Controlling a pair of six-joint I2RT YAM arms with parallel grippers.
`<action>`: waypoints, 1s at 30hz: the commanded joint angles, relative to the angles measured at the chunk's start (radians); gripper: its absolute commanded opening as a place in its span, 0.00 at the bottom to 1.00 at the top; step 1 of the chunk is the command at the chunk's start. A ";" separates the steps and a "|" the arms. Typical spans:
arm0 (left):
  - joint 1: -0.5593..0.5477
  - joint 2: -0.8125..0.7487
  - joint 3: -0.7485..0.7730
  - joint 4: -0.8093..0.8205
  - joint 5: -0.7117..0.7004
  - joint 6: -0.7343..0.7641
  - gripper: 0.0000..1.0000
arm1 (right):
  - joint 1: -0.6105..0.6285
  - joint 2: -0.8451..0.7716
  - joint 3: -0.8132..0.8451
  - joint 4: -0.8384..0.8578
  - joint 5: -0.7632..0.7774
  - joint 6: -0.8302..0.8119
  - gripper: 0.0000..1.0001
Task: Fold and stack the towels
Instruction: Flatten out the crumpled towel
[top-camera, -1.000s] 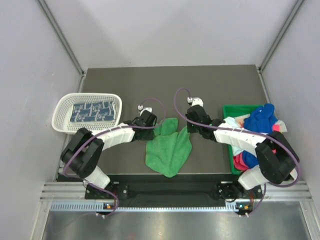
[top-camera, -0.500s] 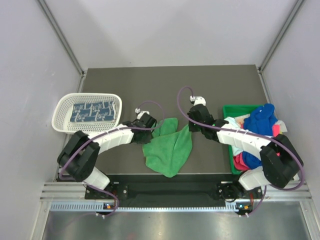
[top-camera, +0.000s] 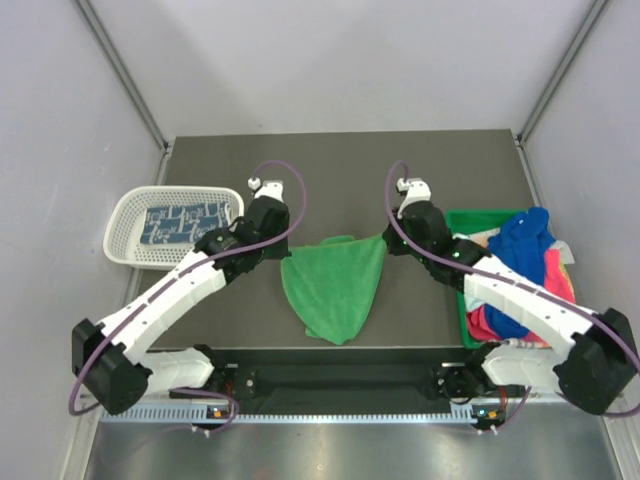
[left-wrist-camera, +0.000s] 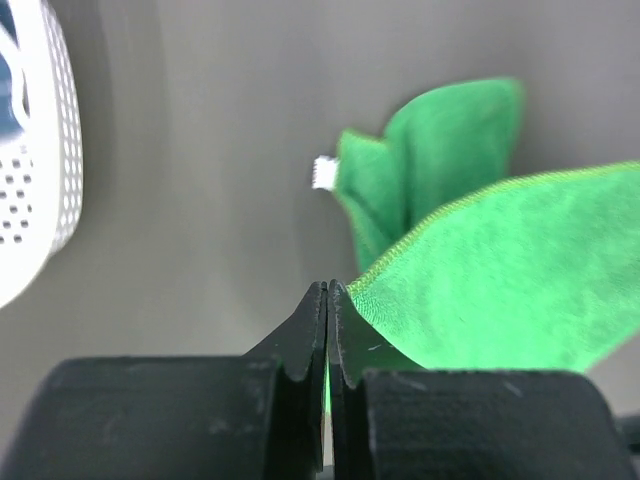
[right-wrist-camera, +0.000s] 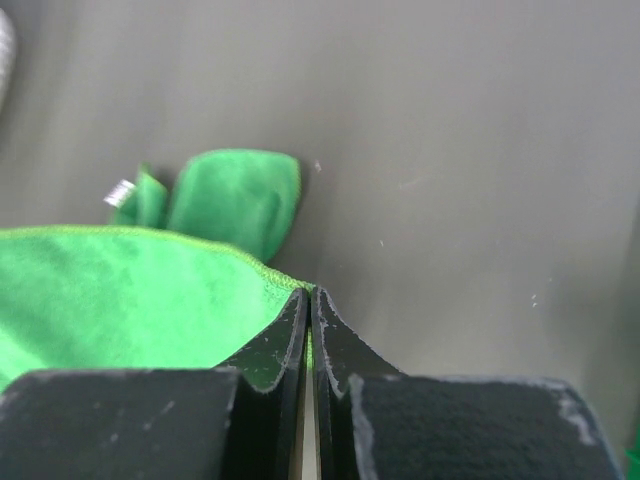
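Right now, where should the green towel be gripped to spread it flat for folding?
At its two far corners, each taken from its own side. The left gripper and right gripper are already shut on the hem of the green towel there, and the edge runs stretched between them. That probably keeps it spread.

The stitched edge of the green towel (right-wrist-camera: 120, 290) is pinched between the pressed-together fingers of the right gripper (right-wrist-camera: 308, 300). The cloth is spread out left of the fingers. Beyond them, a folded part with a small white tag (right-wrist-camera: 120, 192) is seen against the dark grey table (right-wrist-camera: 450, 150).
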 joint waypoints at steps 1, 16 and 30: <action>0.000 -0.062 0.102 -0.022 0.046 0.068 0.00 | -0.015 -0.094 0.114 -0.048 0.004 -0.044 0.00; -0.003 -0.238 0.461 0.057 0.250 0.260 0.00 | 0.008 -0.289 0.541 -0.129 -0.087 -0.225 0.00; -0.003 -0.247 0.726 0.103 0.424 0.278 0.00 | 0.011 -0.303 0.838 -0.177 -0.227 -0.222 0.00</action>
